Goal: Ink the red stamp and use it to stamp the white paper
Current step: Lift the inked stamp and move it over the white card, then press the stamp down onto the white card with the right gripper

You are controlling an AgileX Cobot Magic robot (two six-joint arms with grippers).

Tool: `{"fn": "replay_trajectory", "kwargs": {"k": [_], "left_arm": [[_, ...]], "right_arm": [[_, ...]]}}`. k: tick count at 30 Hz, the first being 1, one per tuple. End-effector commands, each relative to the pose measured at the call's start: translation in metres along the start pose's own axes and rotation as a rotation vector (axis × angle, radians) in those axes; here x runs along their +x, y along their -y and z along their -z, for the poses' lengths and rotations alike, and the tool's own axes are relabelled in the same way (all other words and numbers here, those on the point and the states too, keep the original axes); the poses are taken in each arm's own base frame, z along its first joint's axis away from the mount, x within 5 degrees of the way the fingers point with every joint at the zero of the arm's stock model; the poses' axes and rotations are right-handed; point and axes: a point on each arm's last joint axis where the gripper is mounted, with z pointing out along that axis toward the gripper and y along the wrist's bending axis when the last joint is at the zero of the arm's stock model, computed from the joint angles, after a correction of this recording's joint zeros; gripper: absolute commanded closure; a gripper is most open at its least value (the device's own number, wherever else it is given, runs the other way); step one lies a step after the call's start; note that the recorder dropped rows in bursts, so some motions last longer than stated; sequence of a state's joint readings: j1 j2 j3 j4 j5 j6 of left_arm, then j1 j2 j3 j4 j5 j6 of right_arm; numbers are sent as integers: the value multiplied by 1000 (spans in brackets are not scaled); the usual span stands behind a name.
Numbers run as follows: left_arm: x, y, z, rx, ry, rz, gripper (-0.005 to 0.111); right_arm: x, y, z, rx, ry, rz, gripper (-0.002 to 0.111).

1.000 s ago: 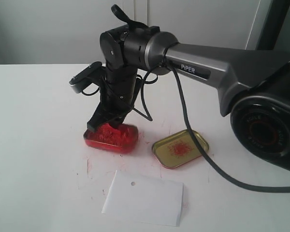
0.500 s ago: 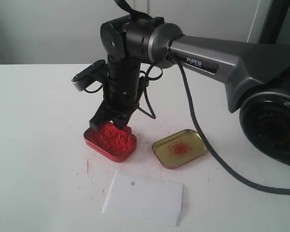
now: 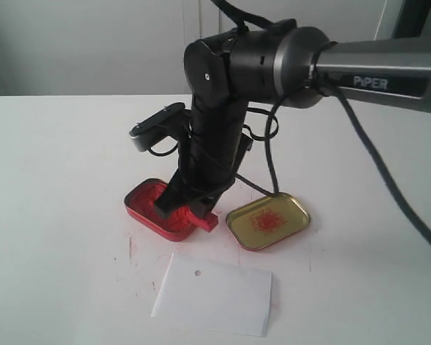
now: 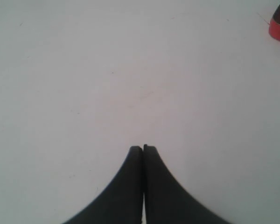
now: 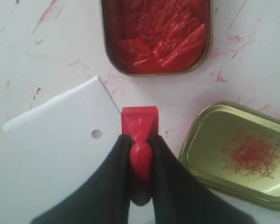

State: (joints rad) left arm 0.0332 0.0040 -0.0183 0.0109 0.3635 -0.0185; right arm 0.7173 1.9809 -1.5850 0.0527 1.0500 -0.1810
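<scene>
My right gripper (image 5: 140, 142) (image 3: 190, 208) is shut on the knobbed handle of the red stamp (image 5: 139, 127) (image 3: 205, 221). It holds the stamp in the air, between the red tin of paste (image 5: 156, 35) (image 3: 149, 205) and the white paper (image 5: 65, 154) (image 3: 214, 295). The paper lies flat near the table's front, its punched hole (image 5: 96, 133) close to the stamp. My left gripper (image 4: 143, 148) is shut with nothing in it, over bare table; it does not show in the exterior view.
A gold-coloured tin lid (image 3: 268, 220) (image 5: 240, 156) with red flecks sits right of the red tin. Red smears mark the white table (image 3: 57, 180) around both tins. A black cable (image 3: 373, 165) hangs off the right arm above the table.
The right gripper has lifted out of the red tin and swung right and forward with the stamp, which now shows below the fingers. The tins and paper have stayed put.
</scene>
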Motion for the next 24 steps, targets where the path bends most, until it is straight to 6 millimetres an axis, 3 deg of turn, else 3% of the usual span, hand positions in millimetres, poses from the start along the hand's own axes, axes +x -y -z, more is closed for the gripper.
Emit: {"fn": "replay_trajectory", "kwargs": {"k": [1, 10, 15, 24], "left_arm": [[2, 1, -1, 10, -3, 1, 107], [2, 1, -1, 10, -3, 1, 107], [2, 1, -1, 10, -3, 1, 107], [2, 1, -1, 10, -3, 1, 107]], "right_arm": [[19, -4, 8, -1, 19, -36, 108], [55, -22, -9, -11, -15, -67, 108], [63, -35, -17, -10, 8, -78, 108], [75, -36, -32, -5, 14, -117, 108]]}}
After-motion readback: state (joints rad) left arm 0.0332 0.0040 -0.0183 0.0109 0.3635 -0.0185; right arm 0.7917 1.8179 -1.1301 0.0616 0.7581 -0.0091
